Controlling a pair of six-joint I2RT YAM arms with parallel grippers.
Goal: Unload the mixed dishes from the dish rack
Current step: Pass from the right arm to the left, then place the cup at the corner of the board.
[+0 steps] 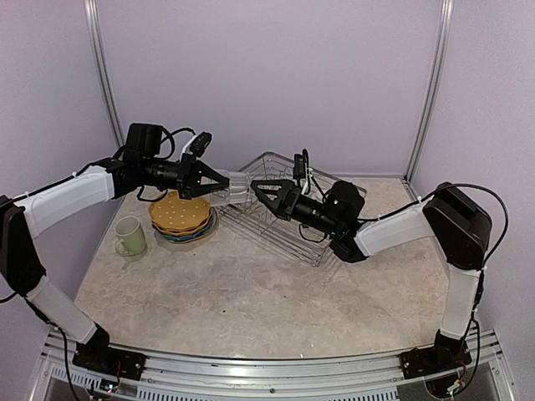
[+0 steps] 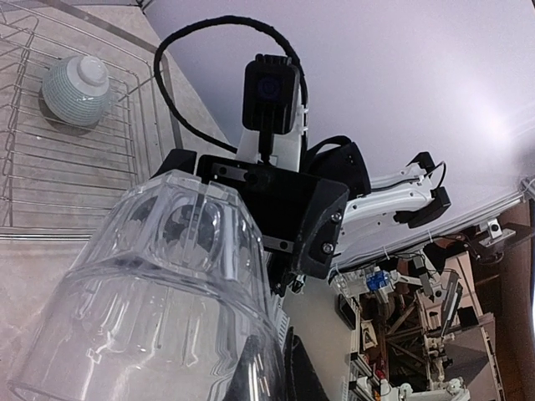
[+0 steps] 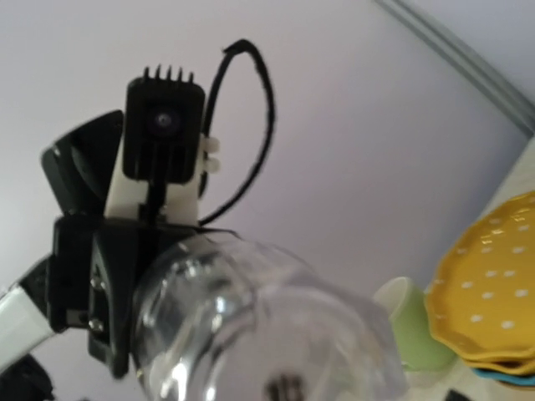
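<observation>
**Glass slung between two tools above the rack's left edge**

The clear glass (image 1: pixel 236 190) is off the counter (image 1: pixel 251 301), lying on its side in the air. Its long axis runs along the line joining the left tool (image 1: pixel 219 185) and the right tool (image 1: pixel 257 193), so each tool faces one end. In the top view the left tool's fingers are nearly shut on the end nearer them. The right tool spreads its fingers in a V at the other end. The left tool must be carrying the glass.

This looks like a hand-off. The orange scalloped plates (image 1: pixel 179 212) and the pale green mug (image 1: pixel 130 236) stand on the left, just beside the left tool, so the left arm is the nearer one for setting the glass down there. The right arm lies across the dish rack (image 1: pixel 276 167).

The left wrist view adds what the top view hides behind the right arm: the small light-blue bowl (image 2: pixel 77 90) sits upside down in the rack. The right wrist view looks the opposite way, through the glass to the left tool, with the mug and plates beyond on the right
</observation>
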